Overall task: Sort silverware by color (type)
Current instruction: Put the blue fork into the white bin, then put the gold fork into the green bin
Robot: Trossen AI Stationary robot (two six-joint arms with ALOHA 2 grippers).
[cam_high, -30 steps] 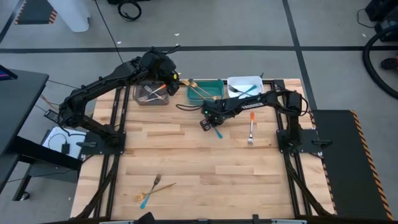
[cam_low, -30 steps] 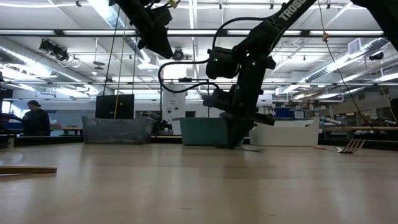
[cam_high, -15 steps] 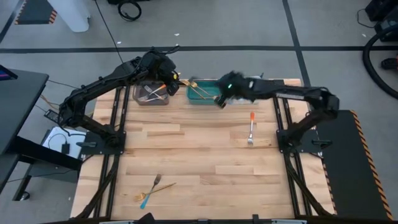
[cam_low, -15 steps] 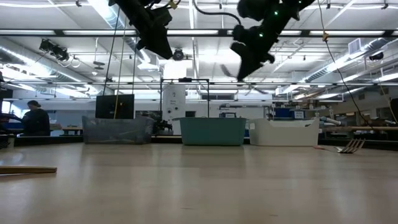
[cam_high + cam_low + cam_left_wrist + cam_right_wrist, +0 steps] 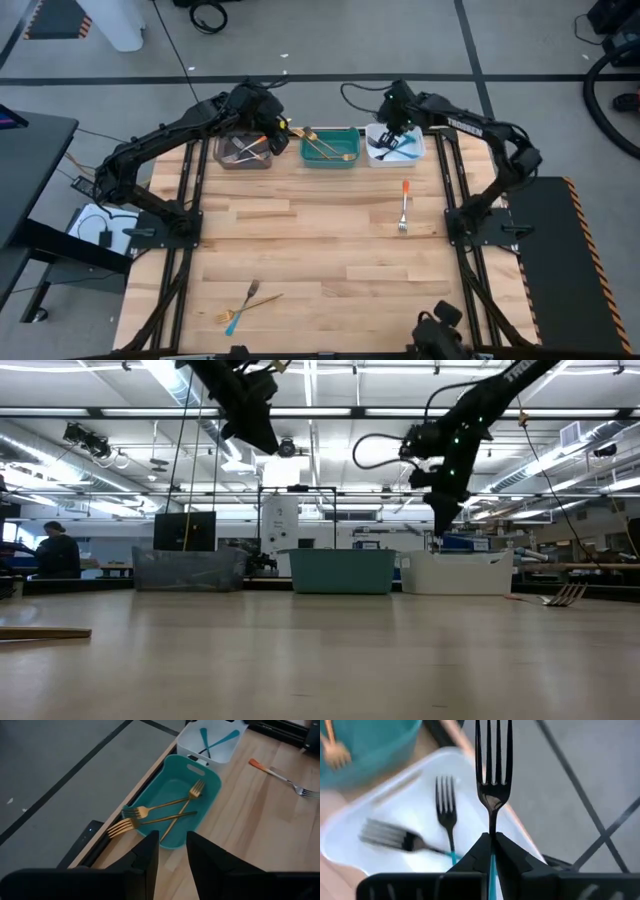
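- My right gripper (image 5: 491, 851) has its fingers pressed together on a blue-handled fork (image 5: 492, 767); the blue handle is pinched between the pads and the tines stick straight out ahead of the fingers.
- Right past those tines sits the white bin (image 5: 385, 805), with two more blue-handled forks already lying in it. From above, the right gripper (image 5: 391, 128) hangs over the white bin (image 5: 419, 153) at the far edge of the table, so the drop spot is directly under the claw.
- The held fork's long axis runs in line with the fingers. My read is that the next move is just to part the fingers over the bin.
- My left gripper (image 5: 172, 851) hovers with its fingers a little apart and nothing between them. It sits near the grey bin (image 5: 222, 152) and looks onto the teal bin (image 5: 200, 815), where three gold forks (image 5: 160, 817) lie crossed.
- Still loose on the table: an orange-handled fork (image 5: 404, 205) lies lengthwise near the right arm's side, closer to the right gripper.
- A gold fork (image 5: 250, 302) and a blue-handled utensil (image 5: 235, 318) lie together at the near edge, well apart from both claws, a bit more to the left arm's side.
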